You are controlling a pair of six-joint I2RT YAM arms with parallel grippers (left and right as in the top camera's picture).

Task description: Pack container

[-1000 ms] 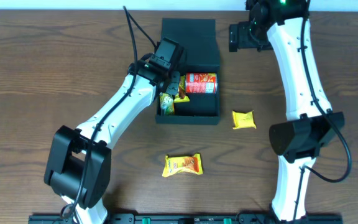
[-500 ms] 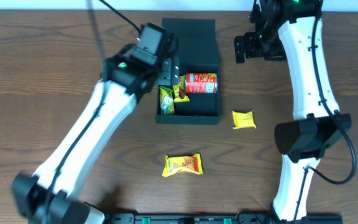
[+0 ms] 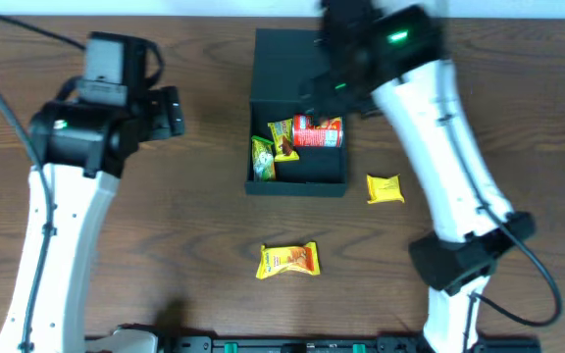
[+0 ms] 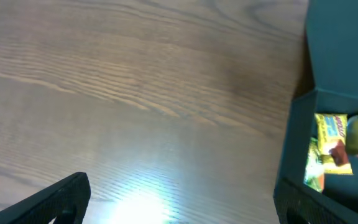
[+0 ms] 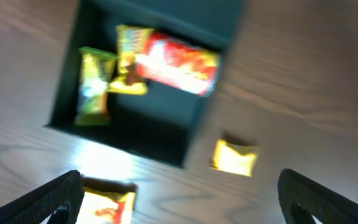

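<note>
On the worktop (image 3: 194, 226): container (image 3: 302, 169) sits centre-back, lid flap (image 3: 298, 57) folded open on the far side, away from the arm bases.
contents: red can (image 3: 319, 130) lies against the right wall; yellow packet (image 3: 282, 137) touches its left end; green packet (image 3: 262, 158) is at the left wall, just beside the yellow one.
loose items: small yellow packet (image 3: 385, 188) near the container's front-right corner, not touching it; yellow-orange packet (image 3: 288, 260) in front of the container, well apart.
left claw (image 3: 170, 111): left of the container, well apart, over the worktop; wrist view shows the fingers spread wide with nothing between them.
right claw (image 5: 182, 196): above the container, looking down into it; view is motion-blurred, but the fingers are spread wide and pinch nothing.
right arm (image 3: 430, 127): blurred in the overhead view, crosses the container's back-right corner.
</note>
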